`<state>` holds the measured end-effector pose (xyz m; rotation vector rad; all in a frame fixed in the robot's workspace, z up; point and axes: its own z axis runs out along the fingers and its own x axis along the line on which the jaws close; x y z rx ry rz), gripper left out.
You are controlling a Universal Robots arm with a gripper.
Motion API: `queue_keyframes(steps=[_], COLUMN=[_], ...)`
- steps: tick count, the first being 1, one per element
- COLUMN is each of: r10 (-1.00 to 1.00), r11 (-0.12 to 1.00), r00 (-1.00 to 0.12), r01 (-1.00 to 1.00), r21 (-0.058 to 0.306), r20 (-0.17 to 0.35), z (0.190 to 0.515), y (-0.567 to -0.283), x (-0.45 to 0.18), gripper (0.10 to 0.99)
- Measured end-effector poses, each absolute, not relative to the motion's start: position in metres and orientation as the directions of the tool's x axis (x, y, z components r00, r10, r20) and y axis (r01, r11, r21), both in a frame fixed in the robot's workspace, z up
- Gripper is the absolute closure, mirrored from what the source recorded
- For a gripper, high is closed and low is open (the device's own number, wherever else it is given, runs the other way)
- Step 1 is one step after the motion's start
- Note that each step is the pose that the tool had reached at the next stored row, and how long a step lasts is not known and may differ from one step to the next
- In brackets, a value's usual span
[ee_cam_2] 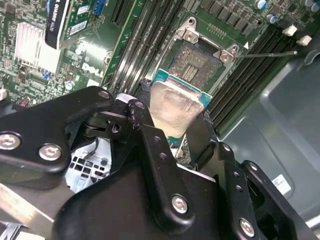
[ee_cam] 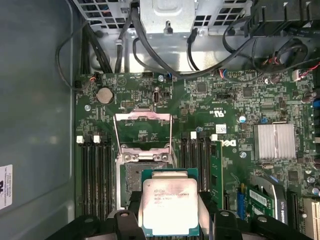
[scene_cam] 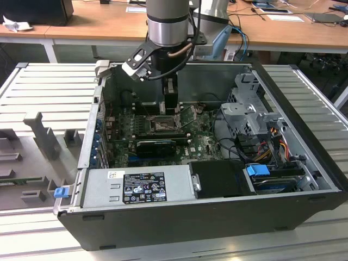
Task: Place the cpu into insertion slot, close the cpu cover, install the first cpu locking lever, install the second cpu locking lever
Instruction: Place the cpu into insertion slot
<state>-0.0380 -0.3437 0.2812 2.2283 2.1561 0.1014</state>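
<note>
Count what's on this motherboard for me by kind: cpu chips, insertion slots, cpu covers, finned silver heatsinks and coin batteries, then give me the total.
cpu: 1
insertion slot: 1
cpu cover: 1
finned silver heatsink: 1
coin battery: 1
Total: 5

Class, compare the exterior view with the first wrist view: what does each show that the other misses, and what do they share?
Exterior view: the arm reaching down into the open computer case, with the power supply along the case's near side. First wrist view: the gripper shut on the cpu, and the cpu cover standing open. Shared: the green motherboard and the insertion slot.
</note>
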Motion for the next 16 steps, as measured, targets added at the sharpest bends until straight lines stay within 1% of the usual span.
queue_keyframes(steps=[10, 16], r10=[0.999, 0.999], r11=[-0.033, -0.031], r00=[0.032, 0.03], r01=[0.997, 0.997], r21=[0.074, 0.074], r20=[0.02, 0.02], z=[0.258, 0.242], y=[-0.343, -0.334], x=[-0.038, -0.039], gripper=[0.561, 0.561])
